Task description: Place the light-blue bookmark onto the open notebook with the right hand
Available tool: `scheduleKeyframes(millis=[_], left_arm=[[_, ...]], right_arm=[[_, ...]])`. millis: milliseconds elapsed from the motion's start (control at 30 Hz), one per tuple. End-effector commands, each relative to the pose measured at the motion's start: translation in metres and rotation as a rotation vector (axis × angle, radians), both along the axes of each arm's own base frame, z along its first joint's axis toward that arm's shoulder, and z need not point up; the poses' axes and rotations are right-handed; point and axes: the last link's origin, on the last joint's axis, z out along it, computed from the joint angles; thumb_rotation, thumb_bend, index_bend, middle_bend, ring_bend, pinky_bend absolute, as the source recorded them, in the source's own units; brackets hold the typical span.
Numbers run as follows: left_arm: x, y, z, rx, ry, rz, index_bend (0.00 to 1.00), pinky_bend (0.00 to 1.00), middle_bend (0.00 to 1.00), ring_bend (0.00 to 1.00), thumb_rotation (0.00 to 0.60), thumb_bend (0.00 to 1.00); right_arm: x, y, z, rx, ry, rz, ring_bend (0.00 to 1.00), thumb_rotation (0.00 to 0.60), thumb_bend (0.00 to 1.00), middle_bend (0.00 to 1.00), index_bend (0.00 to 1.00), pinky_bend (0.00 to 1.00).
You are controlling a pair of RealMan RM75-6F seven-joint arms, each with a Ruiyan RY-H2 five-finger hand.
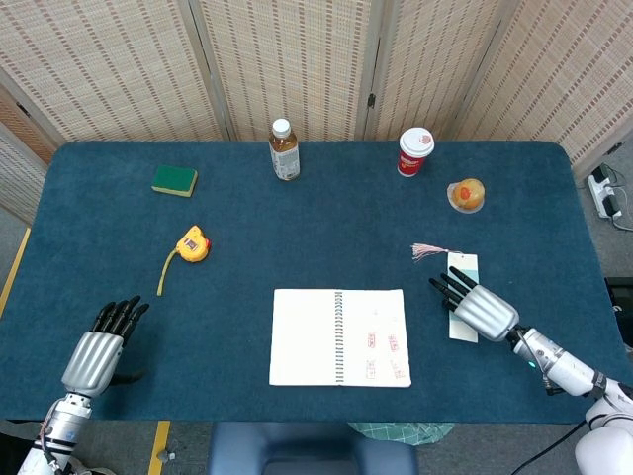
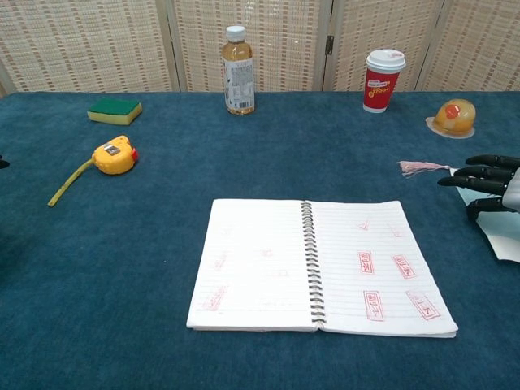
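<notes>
My right hand lies over the bookmark, right of the notebook; fingers spread, grip unconfirmed. Risk: flat card on cloth resists pinching; fingers may slide it away or snag the tassel. Left hand idle, empty.

Sponge, tape measure, bottle, cup, orange pastry.
</notes>
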Motion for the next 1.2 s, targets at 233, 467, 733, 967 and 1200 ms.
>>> scheduleKeyframes(millis=[233, 467, 733, 967, 1200], left_arm=[[0.000, 0.000, 0.001, 0.002, -0.005, -0.001, 0.05, 0.00, 0.02, 0.00, 0.600, 0.14], [0.001, -0.001, 0.002, 0.001, -0.009, -0.006, 0.05, 0.00, 0.02, 0.00, 0.600, 0.14], [0.003, -0.003, 0.004, 0.004, -0.019, -0.013, 0.05, 0.00, 0.02, 0.00, 0.600, 0.14], [0.004, -0.004, 0.006, 0.004, -0.029, -0.019, 0.05, 0.00, 0.02, 0.00, 0.600, 0.14], [0.006, -0.006, 0.009, 0.010, -0.040, -0.024, 0.05, 0.00, 0.02, 0.00, 0.600, 0.14]], right_arm=[[0.003, 0.000, 0.002, -0.013, -0.023, 0.013, 0.03, 0.600, 0.20, 0.05, 0.44, 0.00], [0.013, -0.001, 0.014, -0.054, -0.086, 0.058, 0.03, 0.600, 0.20, 0.05, 0.44, 0.00], [0.034, -0.003, 0.022, -0.079, -0.160, 0.162, 0.03, 0.600, 0.20, 0.05, 0.44, 0.00], [0.060, -0.009, 0.025, -0.071, -0.205, 0.267, 0.03, 0.600, 0.20, 0.05, 0.44, 0.00], [0.094, -0.011, 0.008, -0.003, -0.239, 0.347, 0.03, 0.600, 0.20, 0.05, 0.43, 0.00]])
